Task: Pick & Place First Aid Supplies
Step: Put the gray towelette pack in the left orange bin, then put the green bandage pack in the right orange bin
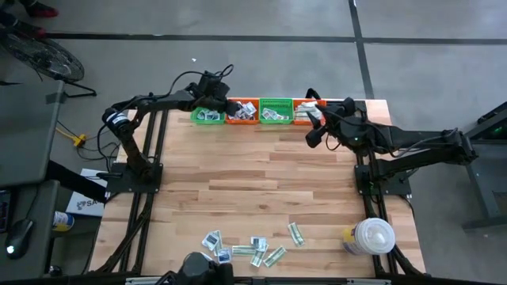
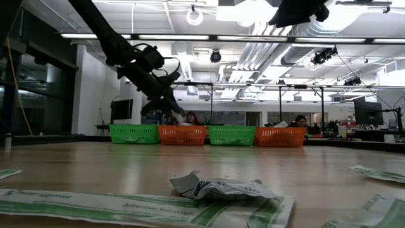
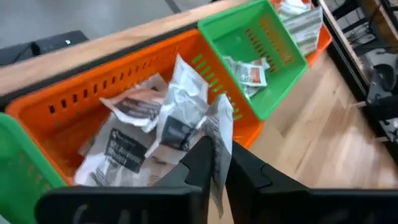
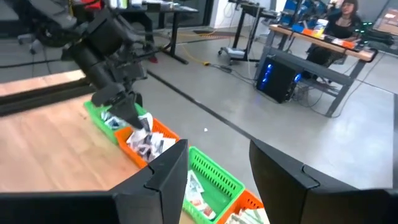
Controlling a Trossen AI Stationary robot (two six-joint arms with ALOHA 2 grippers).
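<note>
Four baskets stand in a row at the table's far edge: green (image 1: pixel 207 115), orange (image 1: pixel 242 112), green (image 1: pixel 276 110), orange (image 1: pixel 305 111). My left gripper (image 3: pixel 219 149) hangs over the left orange basket (image 3: pixel 124 93), shut on a crumpled white packet (image 3: pixel 221 121). Several more white packets with dark marks (image 3: pixel 134 134) lie in that basket. My right gripper (image 4: pixel 214 180) stands open and empty, raised above the table near the right orange basket. More first aid supplies (image 1: pixel 253 249) lie loose on the table near its front edge. My left gripper pinches the white packet between its two fingers, at one narrow end (image 3: pixel 219 140). The fingers slant down toward the right. The packet hangs crumpled below the fingers (image 4: pixel 143 121) over the orange basket; whether it touches the packets beneath, I cannot tell.
A big white round lidded container (image 1: pixel 372 236) stands at the near right corner. The wooden table (image 1: pixel 253 182) lies bare between the baskets and the loose packets. People sit at desks in the room beyond the far edge.
</note>
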